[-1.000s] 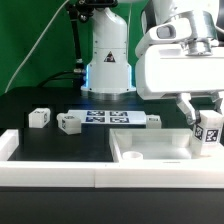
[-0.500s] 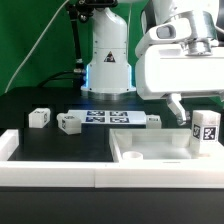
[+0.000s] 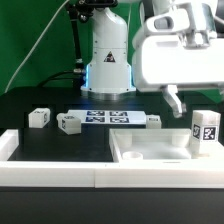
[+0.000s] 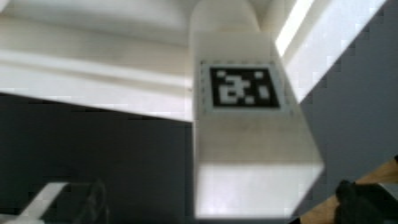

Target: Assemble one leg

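A white leg (image 3: pixel 205 131) with a square tag stands upright in the near right corner of the large white tray-shaped part (image 3: pixel 140 156) at the exterior view's right. My gripper (image 3: pixel 191 101) is open just above it, with one light grey finger (image 3: pixel 175 101) showing beside the leg's top and apart from it. In the wrist view the leg (image 4: pixel 242 90) runs down the middle between my spread fingertips (image 4: pixel 370 201), with the tray's white floor (image 4: pixel 89 60) behind it. Three more legs lie on the black table: two at the left (image 3: pixel 39 117) (image 3: pixel 68 122) and one near the middle (image 3: pixel 153 120).
The marker board (image 3: pixel 108 118) lies flat between the loose legs. The robot's white base (image 3: pixel 108 60) stands behind it. A white rail (image 3: pixel 60 172) runs along the table's front edge, with a raised end (image 3: pixel 8 143) at the exterior view's left.
My gripper has let go of the leg and risen. The leg now stands free in the tray's corner, and the fingers have moved up and off it.
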You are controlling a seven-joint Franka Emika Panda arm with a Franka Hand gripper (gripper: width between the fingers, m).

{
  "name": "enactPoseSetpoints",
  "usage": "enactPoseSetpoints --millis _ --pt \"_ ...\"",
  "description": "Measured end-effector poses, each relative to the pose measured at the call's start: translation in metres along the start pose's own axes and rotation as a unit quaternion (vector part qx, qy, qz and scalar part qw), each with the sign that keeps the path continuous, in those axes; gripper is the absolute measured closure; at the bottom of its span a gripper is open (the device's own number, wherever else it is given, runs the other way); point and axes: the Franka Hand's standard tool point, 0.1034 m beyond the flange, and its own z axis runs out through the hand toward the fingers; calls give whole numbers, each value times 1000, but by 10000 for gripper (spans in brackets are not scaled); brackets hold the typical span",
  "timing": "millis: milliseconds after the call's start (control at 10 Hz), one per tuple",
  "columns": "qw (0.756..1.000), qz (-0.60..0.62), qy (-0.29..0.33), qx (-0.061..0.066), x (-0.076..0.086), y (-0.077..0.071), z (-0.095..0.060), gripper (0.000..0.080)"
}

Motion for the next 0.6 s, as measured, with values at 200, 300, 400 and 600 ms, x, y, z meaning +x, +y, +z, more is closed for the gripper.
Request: enactPoseSetpoints --millis 200,300,400,600 --pt "1000 2 -13 4 2 2 -4 150" --pt "1000 2 -16 5 -1 1 -2 150" --pt "999 8 -49 16 -6 -3 2 150" --pt "990 28 -131 38 -7 -8 13 150"
